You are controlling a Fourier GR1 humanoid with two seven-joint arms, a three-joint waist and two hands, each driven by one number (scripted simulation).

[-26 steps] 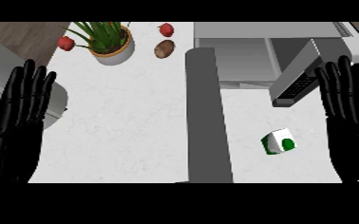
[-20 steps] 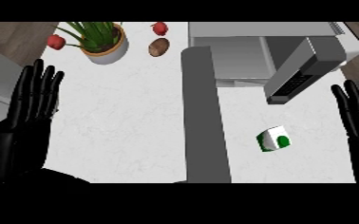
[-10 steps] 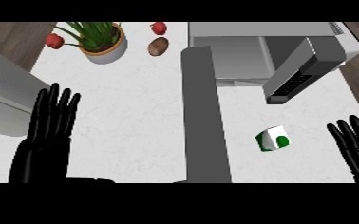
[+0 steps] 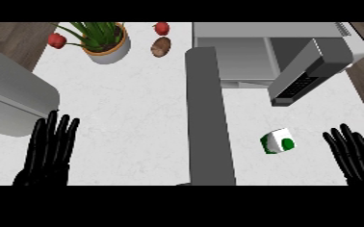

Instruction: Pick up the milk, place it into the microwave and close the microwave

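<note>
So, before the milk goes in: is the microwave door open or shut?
Open. The microwave door stands swung out, baring the cavity; the milk carton sits outside on the counter.

The worktop (image 4: 128, 106) is white with faint grey veining. The milk carton (image 4: 278, 141) is white with green patches. The microwave (image 4: 238, 57) is light grey; its door (image 4: 307, 72) is grey with a dark inner panel. My left hand (image 4: 48, 156) and my right hand (image 4: 350, 154) are black. The plant (image 4: 99, 31) is green, its pot (image 4: 110, 54) grey. 1 round fruit (image 4: 57, 40) and a 2nd round fruit (image 4: 162, 28) are red. The oval item (image 4: 161, 46) is brown.
</note>
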